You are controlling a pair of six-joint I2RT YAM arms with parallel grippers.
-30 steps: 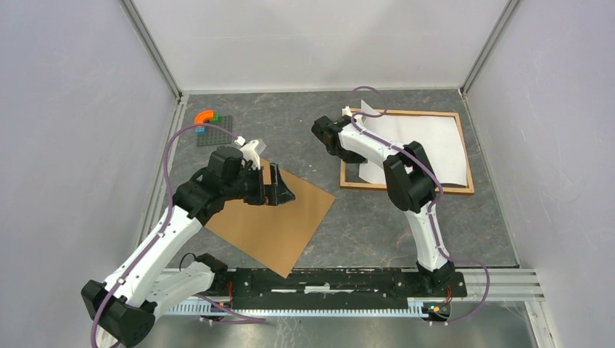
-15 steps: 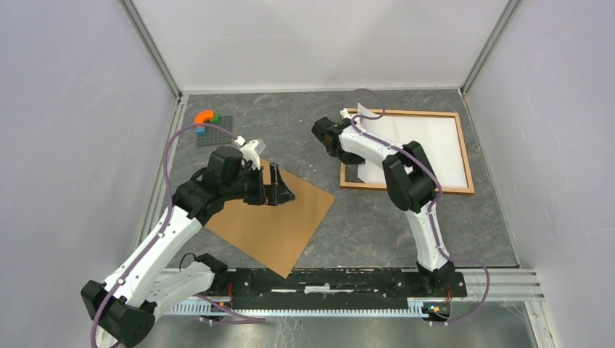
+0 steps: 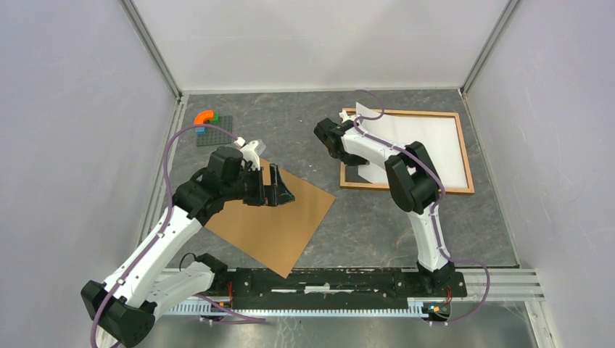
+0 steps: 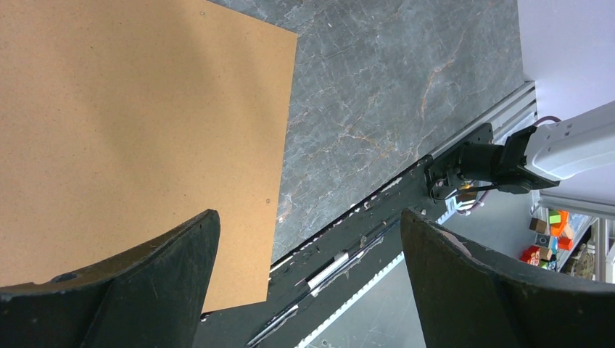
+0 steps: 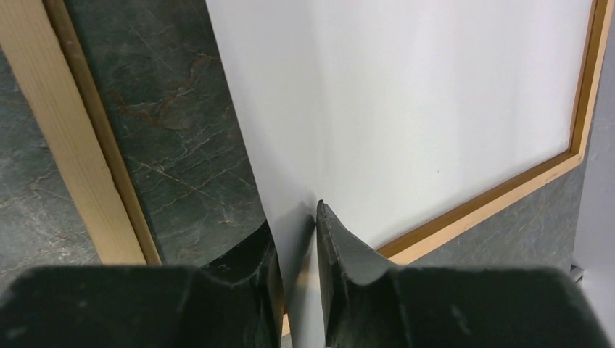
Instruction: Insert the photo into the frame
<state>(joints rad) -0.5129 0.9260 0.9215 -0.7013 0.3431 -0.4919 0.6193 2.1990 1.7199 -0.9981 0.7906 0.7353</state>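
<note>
The frame (image 3: 420,112), light wood with narrow moulding, lies flat at the back right. The white photo (image 3: 435,145) rests inside it, its near-left corner curling upward. My right gripper (image 3: 353,119) is at that corner. In the right wrist view the photo (image 5: 420,94) runs up between the right gripper's (image 5: 296,215) fingers, which stand a narrow gap apart; the frame's rail (image 5: 72,145) shows at left. My left gripper (image 3: 281,190) hovers wide open over the brown backing board (image 3: 279,217), with nothing between the left gripper's (image 4: 308,214) fingers.
A dark baseplate with coloured toy bricks (image 3: 210,123) sits at the back left. The black mounting rail (image 3: 333,279) runs along the near edge. Grey walls close in on both sides and the back.
The right jaws have eased slightly apart around the photo's corner, and the right arm has shifted a little to the right. The left arm has not moved.
</note>
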